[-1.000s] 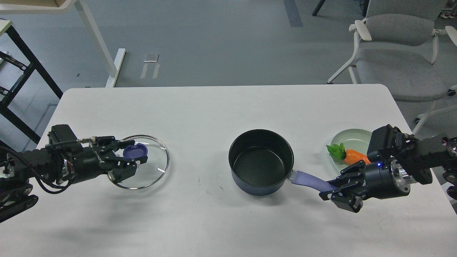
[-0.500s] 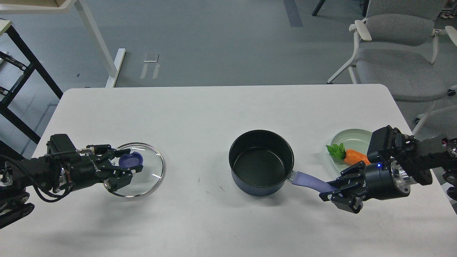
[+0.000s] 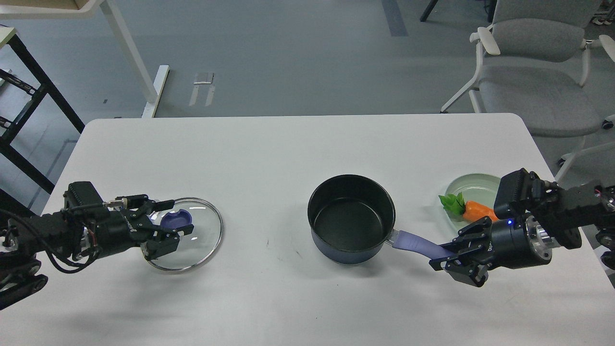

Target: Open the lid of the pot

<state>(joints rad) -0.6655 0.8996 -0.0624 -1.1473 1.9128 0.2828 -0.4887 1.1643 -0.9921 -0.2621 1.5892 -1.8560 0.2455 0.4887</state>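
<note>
The dark blue pot (image 3: 351,218) stands uncovered in the middle of the table, its purple handle (image 3: 416,242) pointing right. My right gripper (image 3: 451,257) is shut on the end of that handle. The glass lid (image 3: 192,235) lies flat on the table at the left, well apart from the pot. Its blue knob (image 3: 176,220) sits between the fingers of my left gripper (image 3: 178,217), which stand slightly apart from the knob on both sides.
A pale green plate (image 3: 475,185) with a toy carrot (image 3: 475,210) sits at the right edge, just behind my right arm. A grey chair (image 3: 538,72) stands beyond the table's far right corner. A white table leg (image 3: 132,57) stands at the far left.
My left gripper has lowered the lid towards me until it lies flat on the table, and its fingers have eased off the knob. The right gripper and pot have not moved.
</note>
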